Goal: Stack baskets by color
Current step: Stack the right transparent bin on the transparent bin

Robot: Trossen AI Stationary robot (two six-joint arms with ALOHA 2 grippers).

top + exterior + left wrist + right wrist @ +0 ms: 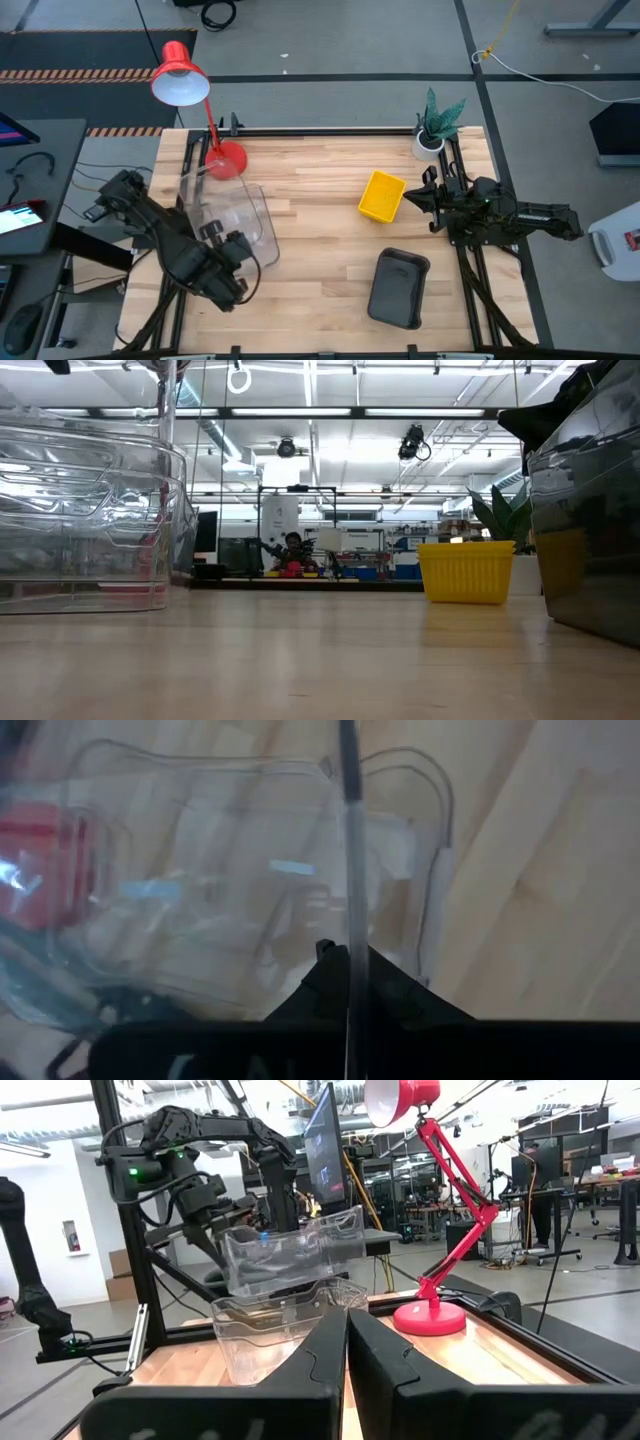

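Observation:
A clear basket [300, 1245] hangs tilted just over a second clear basket [280, 1335], which rests on its bottom at the table's left [240, 225]. My left gripper [346, 960] is shut on the upper one at its near end. Right of the table's middle, a yellow basket [382, 195] lies flat. A dark grey basket [398, 287] lies near the front edge. My right gripper [347, 1355] waits shut at the table's right side with nothing in it. My left gripper pinches the upper clear basket's side wall [348, 910], which stands edge-on between the two fingers, one inside and one outside. The fingers slant down from the table's near left. The basket is lifted, its far end tipped up over the lower clear basket.
A red desk lamp [225, 158] stands at the far left, right behind the clear baskets. A potted plant [435, 125] sits at the far right corner. Bare wood lies open between the clear baskets and the yellow one.

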